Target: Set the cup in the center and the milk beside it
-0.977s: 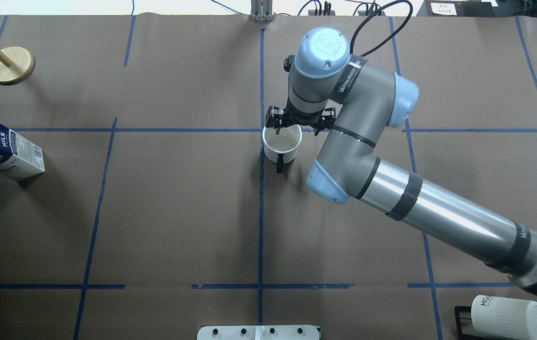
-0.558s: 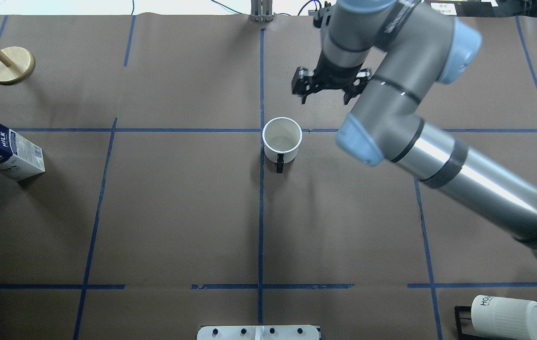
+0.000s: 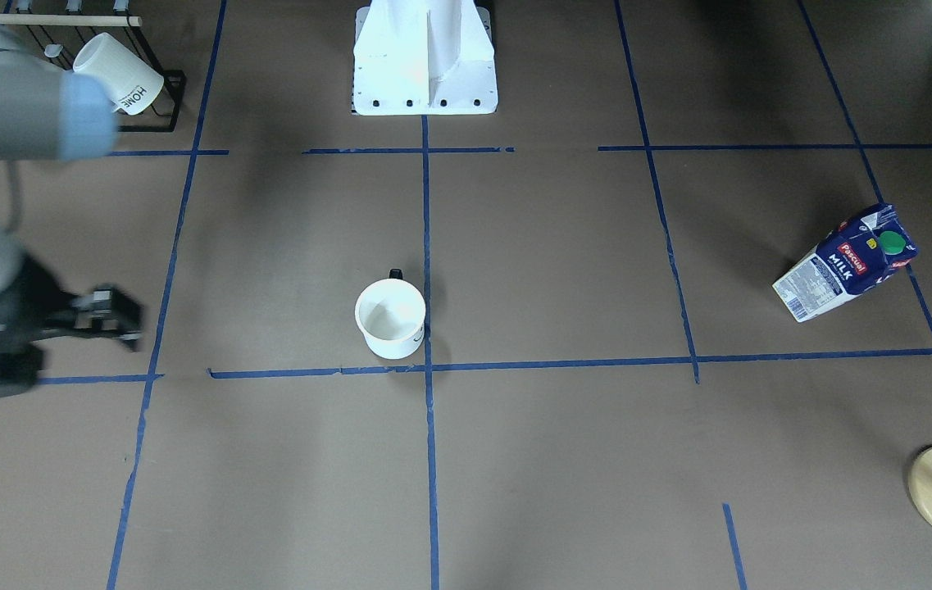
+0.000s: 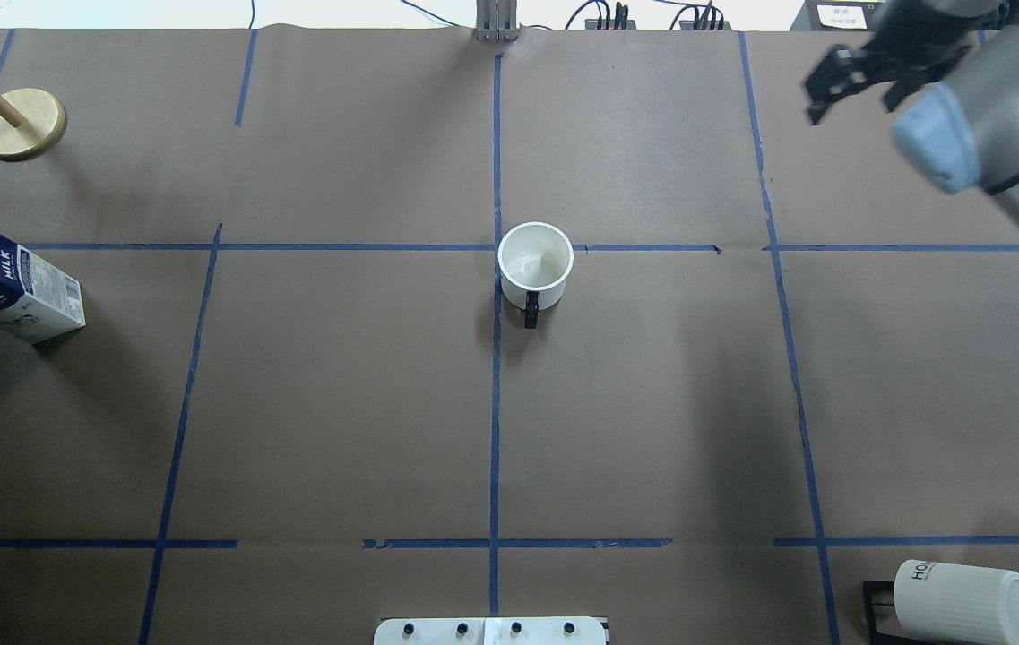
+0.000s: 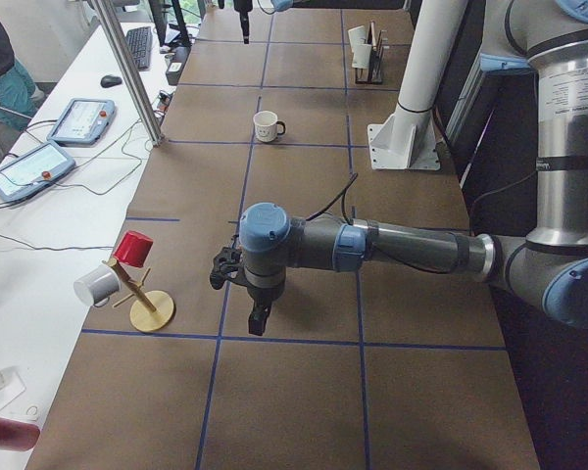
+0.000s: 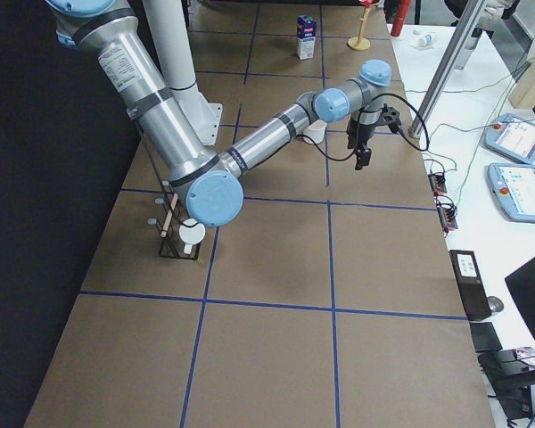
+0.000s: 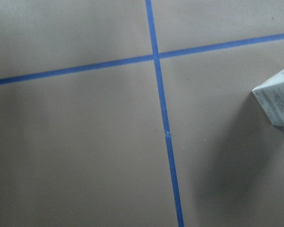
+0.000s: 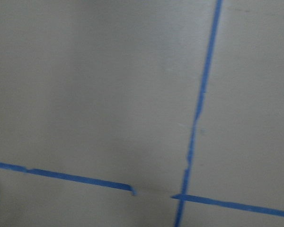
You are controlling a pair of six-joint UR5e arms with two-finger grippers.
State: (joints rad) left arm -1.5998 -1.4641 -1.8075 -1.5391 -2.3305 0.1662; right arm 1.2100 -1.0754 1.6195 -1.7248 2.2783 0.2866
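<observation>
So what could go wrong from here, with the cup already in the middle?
The milk carton is tall and narrow, so the left pincer might tip it while grabbing. The wooden mug stand is close by and could get knocked. Set down carelessly, the milk could shove the cup off the tape crossing.

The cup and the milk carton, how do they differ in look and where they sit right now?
Place: the cup sits at the center tape crossing; the milk carton stands far off toward the robot's left. Shape: the cup is round, open-topped, with a black handle; the milk carton is boxy with a green cap. Colour: the cup is white, the milk carton dark blue and white. Both stand upright, ungripped.
</observation>
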